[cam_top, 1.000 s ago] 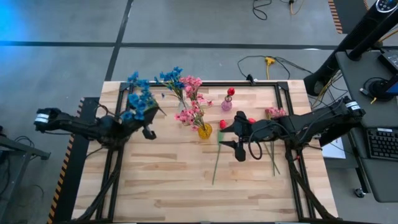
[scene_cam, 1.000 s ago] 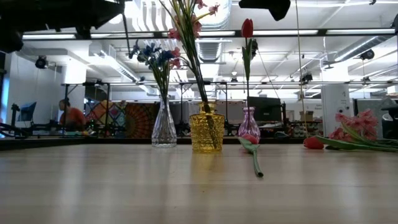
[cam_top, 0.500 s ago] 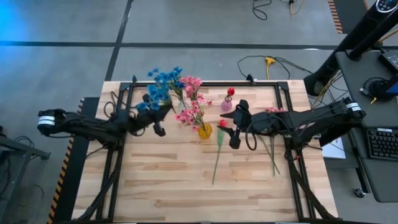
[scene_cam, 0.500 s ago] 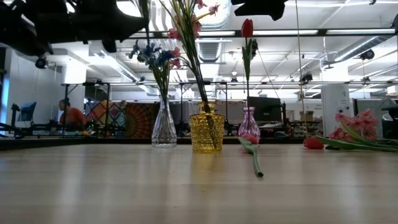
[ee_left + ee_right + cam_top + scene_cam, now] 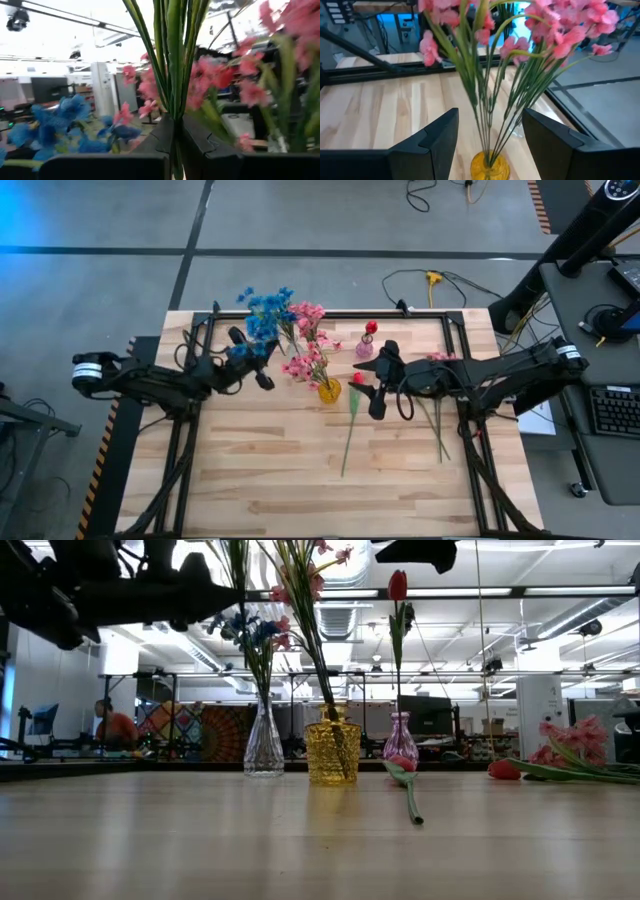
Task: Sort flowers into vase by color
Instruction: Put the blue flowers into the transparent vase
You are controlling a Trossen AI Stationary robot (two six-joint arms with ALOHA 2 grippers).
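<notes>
My left gripper [image 5: 262, 377] is shut on a bunch of blue flowers [image 5: 250, 332], high above the table beside the clear vase [image 5: 264, 745], which holds more blue flowers [image 5: 275, 303]. Pink flowers [image 5: 308, 340] stand in the yellow vase [image 5: 332, 752], and one red flower [image 5: 398, 586] stands in the small pink vase [image 5: 400, 745]. My right gripper [image 5: 377, 387] hangs open above the table, its fingers either side of the yellow vase [image 5: 490, 167] in its wrist view, touching nothing. Another red flower [image 5: 350, 420] lies flat on the table. My left gripper pinches the blue bunch's several green stems [image 5: 172, 107] between its two fingers. The fingers come about level from the table's left and lie across the stems. The bunch is lifted clear of the table, and its stems rise steeply out of the hold.
More pink and red flowers [image 5: 440, 362] lie at the table's right side, their stems [image 5: 437, 430] running toward the near edge. A black frame [image 5: 420, 315] rims the table. The near half of the wooden top [image 5: 280, 480] is bare.
My left gripper has carried the blue bunch toward the table's right, up to the clear vase, and sunk a little; the bunch stays clear of the table. My right gripper has swung a short way toward the far edge and stays open.
</notes>
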